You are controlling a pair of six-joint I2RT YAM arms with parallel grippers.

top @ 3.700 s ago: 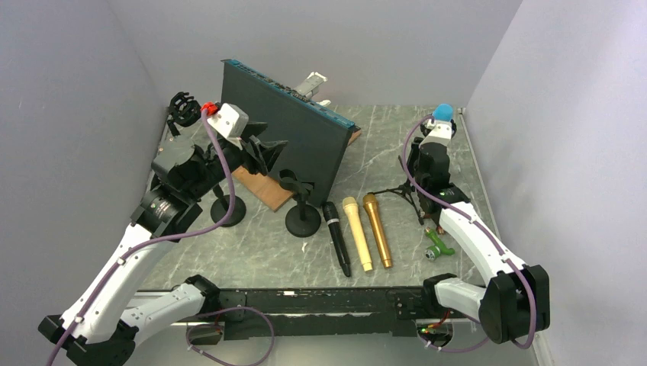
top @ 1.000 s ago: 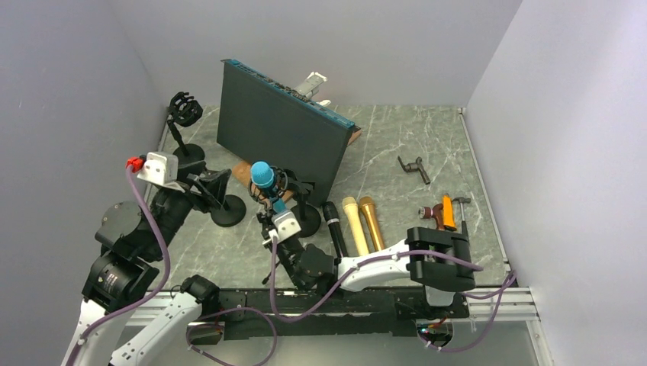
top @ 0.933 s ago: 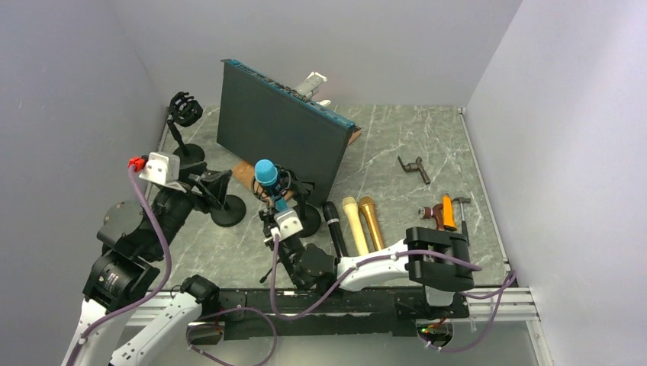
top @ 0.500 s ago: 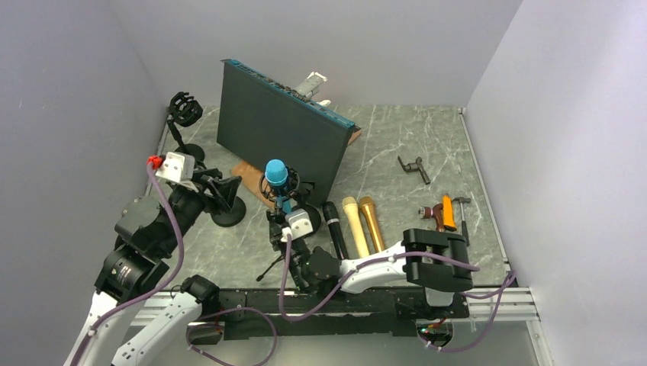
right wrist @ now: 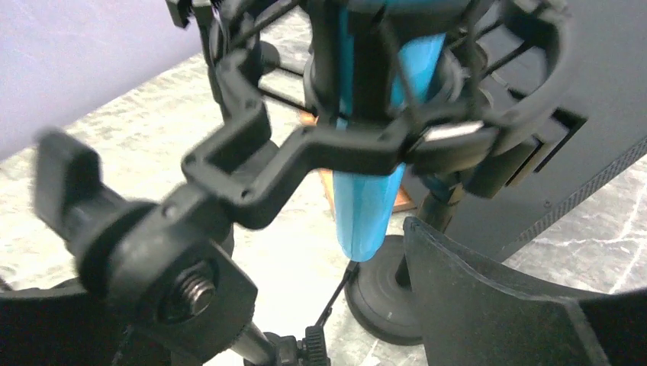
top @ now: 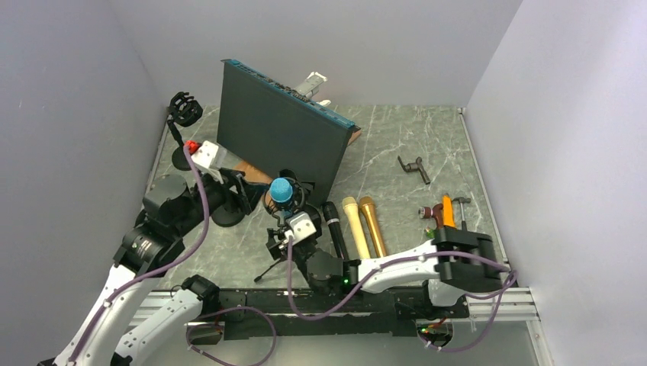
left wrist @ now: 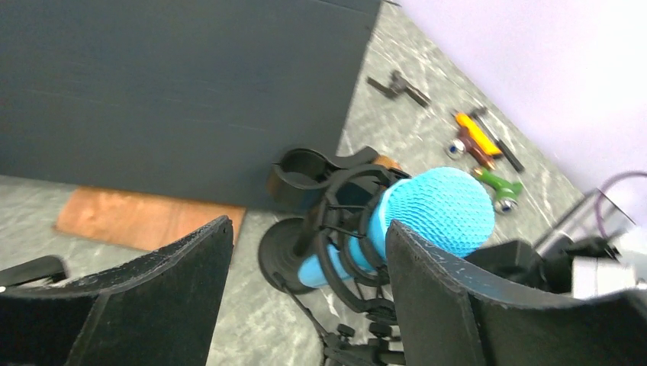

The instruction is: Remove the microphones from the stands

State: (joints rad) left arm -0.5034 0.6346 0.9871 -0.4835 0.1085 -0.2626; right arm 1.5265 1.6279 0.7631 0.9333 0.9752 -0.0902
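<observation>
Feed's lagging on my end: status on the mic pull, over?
Left gripper open, aimed at the microphone head. Right gripper open, low at the stand. Microphone seated in its mount. Dark panel close behind.

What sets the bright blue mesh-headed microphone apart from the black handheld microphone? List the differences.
Colour: the bright blue mesh-headed microphone is blue throughout; the black handheld microphone is black.
Pose: the blue one stands head up; the black one lies flat.
Support: the blue one sits in a black shock mount; the black one rests on the marble table.
Both are stick-shaped.
</observation>
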